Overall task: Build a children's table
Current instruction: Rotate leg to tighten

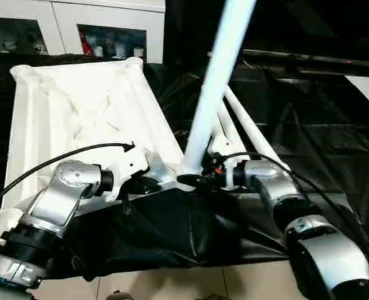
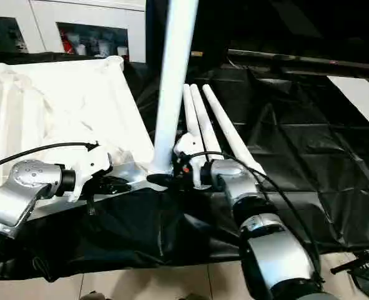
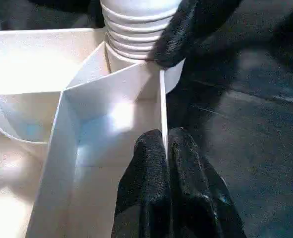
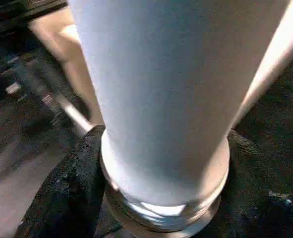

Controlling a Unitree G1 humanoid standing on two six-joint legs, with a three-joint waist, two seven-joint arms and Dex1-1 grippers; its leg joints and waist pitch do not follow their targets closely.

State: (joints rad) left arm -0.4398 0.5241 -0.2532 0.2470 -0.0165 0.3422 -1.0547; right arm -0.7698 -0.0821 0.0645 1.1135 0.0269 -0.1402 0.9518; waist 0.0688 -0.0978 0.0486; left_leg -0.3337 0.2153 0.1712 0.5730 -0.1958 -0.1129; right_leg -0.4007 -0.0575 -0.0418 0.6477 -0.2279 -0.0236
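the right gripper (image 1: 193,180) is clasping the upright leg (image 1: 212,87) at center frame, its threaded base entering the tabletop (image 1: 78,106) corner socket; the left gripper (image 3: 163,148) is pinching the rim wall.

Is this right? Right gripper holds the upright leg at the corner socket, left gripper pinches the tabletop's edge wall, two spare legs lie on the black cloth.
Not quite: the right eye view shows three spare legs on the black cloth, not two. The right gripper does hold the upright leg at the corner socket, and the left gripper pinches the tabletop's edge wall.
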